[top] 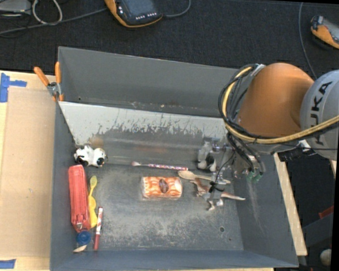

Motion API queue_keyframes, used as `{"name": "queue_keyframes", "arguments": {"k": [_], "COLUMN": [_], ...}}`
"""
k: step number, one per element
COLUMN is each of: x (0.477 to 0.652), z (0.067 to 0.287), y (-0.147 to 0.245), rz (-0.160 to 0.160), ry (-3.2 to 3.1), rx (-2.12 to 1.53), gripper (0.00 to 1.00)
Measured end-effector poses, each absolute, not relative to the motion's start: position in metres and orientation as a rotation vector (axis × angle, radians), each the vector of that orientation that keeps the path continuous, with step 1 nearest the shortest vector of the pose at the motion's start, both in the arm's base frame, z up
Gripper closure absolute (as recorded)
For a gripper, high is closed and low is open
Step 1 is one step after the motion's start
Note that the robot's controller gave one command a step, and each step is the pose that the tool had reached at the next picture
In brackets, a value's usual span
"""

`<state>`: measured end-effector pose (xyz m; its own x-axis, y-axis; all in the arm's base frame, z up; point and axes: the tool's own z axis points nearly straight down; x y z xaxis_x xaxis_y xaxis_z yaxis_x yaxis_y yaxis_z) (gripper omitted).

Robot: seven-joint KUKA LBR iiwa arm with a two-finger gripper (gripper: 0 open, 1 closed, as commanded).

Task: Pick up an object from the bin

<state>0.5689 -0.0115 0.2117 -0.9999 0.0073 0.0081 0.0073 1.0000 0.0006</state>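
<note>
- Your gripper (214,194) stood low at the right of the bin (161,91), over tan wooden-looking pieces (200,180). I judged this the approach, with the grasp not yet made. Whether it was spread or closed I could not tell.
- The next move called for settling squarely on one piece.
- From the left lay a toy cow (90,155), a red pouch (77,196), then an orange packet (162,187) near the pieces, liable to snag.

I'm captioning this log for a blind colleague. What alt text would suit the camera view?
The gripper hangs low in the right half of a grey bin, over pale wooden pieces. An orange packet lies mid-bin; a red case and a black-and-white toy lie at the left.
</note>
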Motion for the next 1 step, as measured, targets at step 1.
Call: {"name": "queue_keyframes", "arguments": {"k": [1], "x": [0.5705], "z": [0.2156], "y": [-0.0115], "rz": [-0.001], "ry": [-3.141], "rx": [-0.011], "gripper": [0.0]}}
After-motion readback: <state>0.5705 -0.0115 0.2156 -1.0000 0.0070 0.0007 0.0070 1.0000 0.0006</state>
